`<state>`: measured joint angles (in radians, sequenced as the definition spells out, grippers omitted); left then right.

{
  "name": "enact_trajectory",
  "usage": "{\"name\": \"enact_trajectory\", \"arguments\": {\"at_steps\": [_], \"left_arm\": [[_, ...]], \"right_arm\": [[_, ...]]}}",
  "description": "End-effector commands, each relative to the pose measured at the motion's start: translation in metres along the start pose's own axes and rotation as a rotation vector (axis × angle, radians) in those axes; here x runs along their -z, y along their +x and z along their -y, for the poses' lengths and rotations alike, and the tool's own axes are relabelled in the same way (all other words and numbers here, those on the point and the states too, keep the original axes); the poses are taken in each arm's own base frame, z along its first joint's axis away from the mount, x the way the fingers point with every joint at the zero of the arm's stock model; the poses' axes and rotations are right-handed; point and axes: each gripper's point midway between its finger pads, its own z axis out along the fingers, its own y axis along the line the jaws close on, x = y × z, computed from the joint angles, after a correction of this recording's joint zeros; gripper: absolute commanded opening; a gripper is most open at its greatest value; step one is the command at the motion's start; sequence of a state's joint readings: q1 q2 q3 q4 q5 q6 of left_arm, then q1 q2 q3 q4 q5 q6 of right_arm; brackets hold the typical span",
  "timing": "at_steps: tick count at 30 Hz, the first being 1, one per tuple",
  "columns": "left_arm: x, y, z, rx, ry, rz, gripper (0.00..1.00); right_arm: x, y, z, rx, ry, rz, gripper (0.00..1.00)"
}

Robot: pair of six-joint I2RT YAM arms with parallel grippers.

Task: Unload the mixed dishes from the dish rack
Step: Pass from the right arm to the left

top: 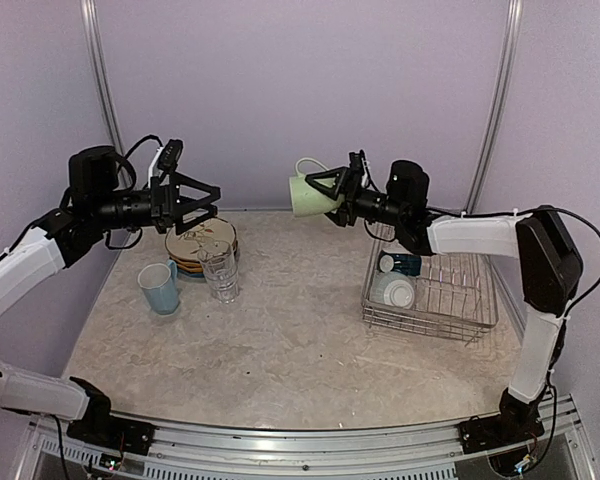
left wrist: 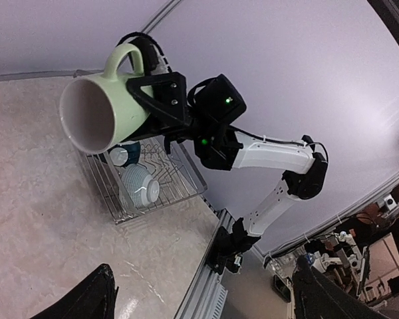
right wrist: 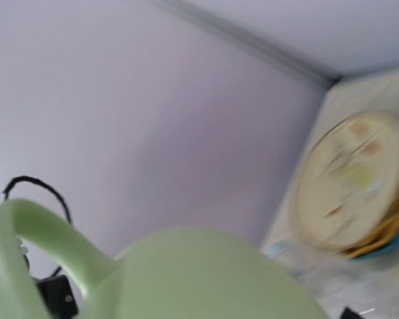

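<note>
1. 2 bowls [top: 398, 292] sit in the dish rack [top: 430, 329] at the desk's right edge.
2. Right gripper [top: 325, 195] clamps a pale green mug [top: 302, 195] sideways, raised over the desk's far edge.
3. Left gripper [top: 212, 202] hangs spread and empty above stacked plates [top: 202, 243] near the far-left corner, beside a glass tumbler [top: 220, 272] and a light blue mug [top: 158, 288].

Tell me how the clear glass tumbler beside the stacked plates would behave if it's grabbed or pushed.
Standing upright and taller than wide, the clear glass tumbler would probably tip if pushed near its rim, then roll. Its smooth glass walls look rigid but likely slippery. Being glass, close beside the stack of leaf-patterned plates, it could chip if knocked against them.
</note>
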<state>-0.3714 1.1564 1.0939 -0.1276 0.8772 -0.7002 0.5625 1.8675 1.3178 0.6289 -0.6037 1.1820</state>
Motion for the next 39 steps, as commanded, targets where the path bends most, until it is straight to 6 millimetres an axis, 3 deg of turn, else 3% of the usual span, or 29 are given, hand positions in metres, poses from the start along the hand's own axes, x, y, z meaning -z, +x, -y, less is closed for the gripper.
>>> {"name": "enact_trajectory", "arguments": {"at_steps": [1,10,14,24,39], "left_arm": [[-0.015,-0.006,0.012,-0.245,0.015,0.089,0.87],[-0.037,-0.009,-0.013,-0.312,-0.059,0.103,0.83],[-0.046,-0.007,-0.015,-0.303,-0.032,0.074,0.77],[-0.06,0.004,-0.014,-0.287,0.017,0.031,0.62],[-0.075,0.003,-0.038,-0.251,-0.074,-0.015,0.41]], "right_arm": [[-0.022,0.009,-0.072,-0.081,-0.287,-0.041,0.01],[-0.048,0.044,-0.091,-0.178,-0.359,-0.139,0.01],[-0.057,0.055,-0.093,-0.197,-0.373,-0.168,0.01],[-0.069,0.068,-0.093,-0.227,-0.408,-0.193,0.0],[-0.077,0.08,-0.101,-0.232,-0.433,-0.229,0.0]]}}
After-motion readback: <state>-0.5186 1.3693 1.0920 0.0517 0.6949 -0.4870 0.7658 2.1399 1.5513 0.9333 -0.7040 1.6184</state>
